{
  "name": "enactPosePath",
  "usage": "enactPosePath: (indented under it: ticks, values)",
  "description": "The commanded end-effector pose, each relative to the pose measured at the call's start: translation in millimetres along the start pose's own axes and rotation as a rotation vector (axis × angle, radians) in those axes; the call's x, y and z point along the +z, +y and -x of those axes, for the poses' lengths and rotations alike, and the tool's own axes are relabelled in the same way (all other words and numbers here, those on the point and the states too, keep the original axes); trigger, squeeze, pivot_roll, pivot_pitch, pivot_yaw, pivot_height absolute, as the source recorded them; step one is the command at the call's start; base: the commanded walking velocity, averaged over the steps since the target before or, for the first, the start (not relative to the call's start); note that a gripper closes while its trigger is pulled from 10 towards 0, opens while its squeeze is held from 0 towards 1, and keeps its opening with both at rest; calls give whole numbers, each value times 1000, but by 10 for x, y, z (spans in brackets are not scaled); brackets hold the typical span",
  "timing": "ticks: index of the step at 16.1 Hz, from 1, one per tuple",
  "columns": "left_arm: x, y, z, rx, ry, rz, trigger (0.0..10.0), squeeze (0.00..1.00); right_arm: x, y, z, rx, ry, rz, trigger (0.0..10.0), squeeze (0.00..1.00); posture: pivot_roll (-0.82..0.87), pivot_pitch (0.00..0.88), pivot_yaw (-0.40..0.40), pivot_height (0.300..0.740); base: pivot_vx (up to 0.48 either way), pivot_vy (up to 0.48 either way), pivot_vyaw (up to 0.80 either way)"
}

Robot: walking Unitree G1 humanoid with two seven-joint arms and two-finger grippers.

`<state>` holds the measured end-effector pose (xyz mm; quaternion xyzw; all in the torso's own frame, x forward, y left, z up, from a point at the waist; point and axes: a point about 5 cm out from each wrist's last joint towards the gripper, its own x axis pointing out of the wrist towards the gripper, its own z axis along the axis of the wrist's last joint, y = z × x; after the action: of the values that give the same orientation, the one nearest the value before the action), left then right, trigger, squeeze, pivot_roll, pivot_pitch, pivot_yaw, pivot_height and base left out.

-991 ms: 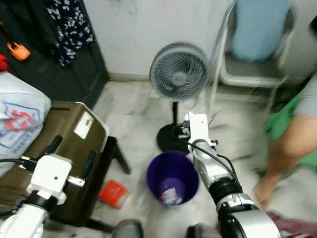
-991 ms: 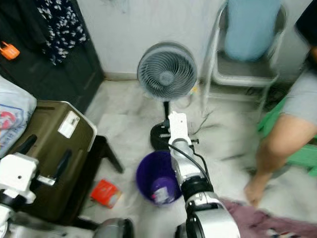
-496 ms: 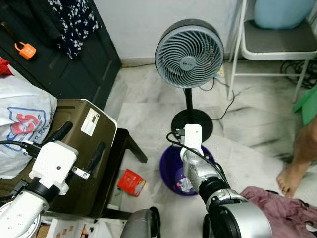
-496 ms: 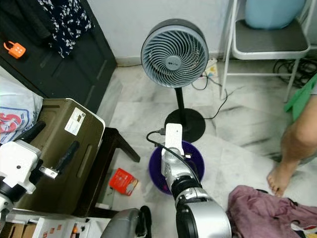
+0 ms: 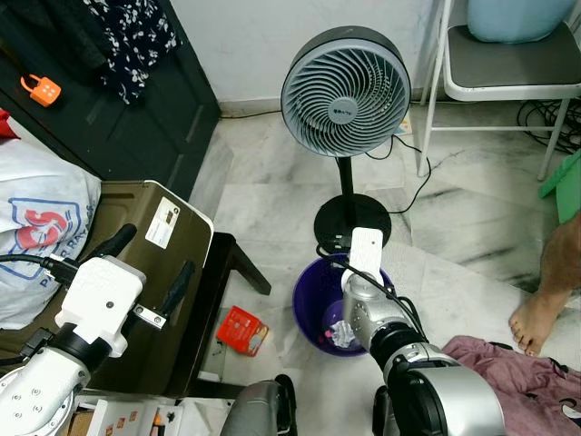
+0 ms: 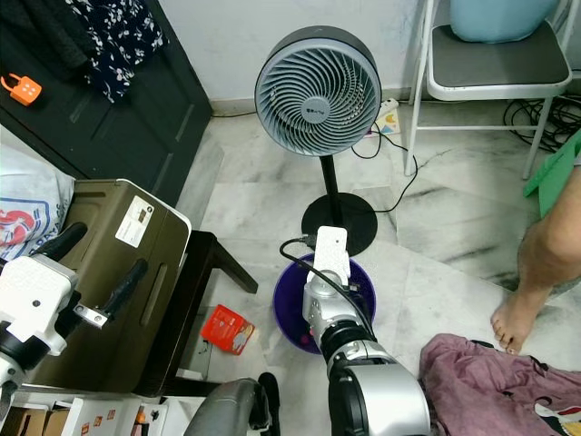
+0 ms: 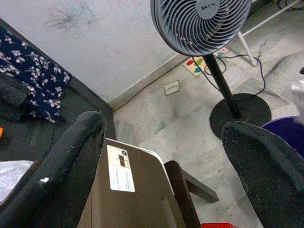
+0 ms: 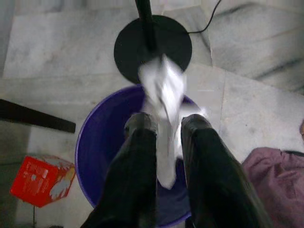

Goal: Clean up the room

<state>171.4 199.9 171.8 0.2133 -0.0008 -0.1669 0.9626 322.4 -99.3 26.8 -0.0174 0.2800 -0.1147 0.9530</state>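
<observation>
A grey pedestal fan (image 5: 343,91) stands on the marble floor (image 5: 263,195) behind a purple bin (image 8: 102,142). Above the bin, the right gripper (image 8: 167,124) has its jaws closed on a crumpled white tissue (image 8: 164,88). The left gripper (image 7: 161,137), jaws spread wide, hovers over an olive suitcase (image 5: 136,263).

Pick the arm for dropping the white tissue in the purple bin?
Right. The right gripper is already shut on the white tissue, directly over the purple bin. The left gripper is open, off over the brown suitcase.
</observation>
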Motion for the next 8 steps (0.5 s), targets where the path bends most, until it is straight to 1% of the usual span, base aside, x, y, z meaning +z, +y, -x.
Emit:
enactPosePath:
  ticks: [1, 4, 5, 6, 7, 8]
  values:
    - [-25, 28, 21, 26, 26, -5, 10000, 0, 33, 125, 36, 36, -9, -8, 10000, 1000, 238, 215, 228, 740, 0, 0, 0]
    - [-23, 13, -7, 46, 20, -3, 10000, 0, 101, 123, 28, 46, -45, -18, 10000, 1000, 231, 213, 223, 740, 0, 0, 0]
    - [-32, 2, -42, 66, 15, 0, 10000, 0, 193, 232, 57, 157, -87, -62, 10000, 1000, 221, 203, 216, 740, 0, 0, 0]
    - [-35, -7, -65, 74, 11, 10, 10000, 0, 231, 278, 73, 201, -104, -62, 10000, 1000, 211, 192, 206, 740, 0, 0, 0]
    - [-31, -12, -119, 101, -2, 26, 10000, 0, 334, 385, 118, 302, -152, -64, 10000, 1000, 189, 177, 190, 740, 0, 0, 0]
    - [-29, -15, -177, 132, -18, 49, 10000, 0, 396, 455, 162, 382, -179, -49, 10000, 1000, 163, 160, 172, 740, 0, 0, 0]
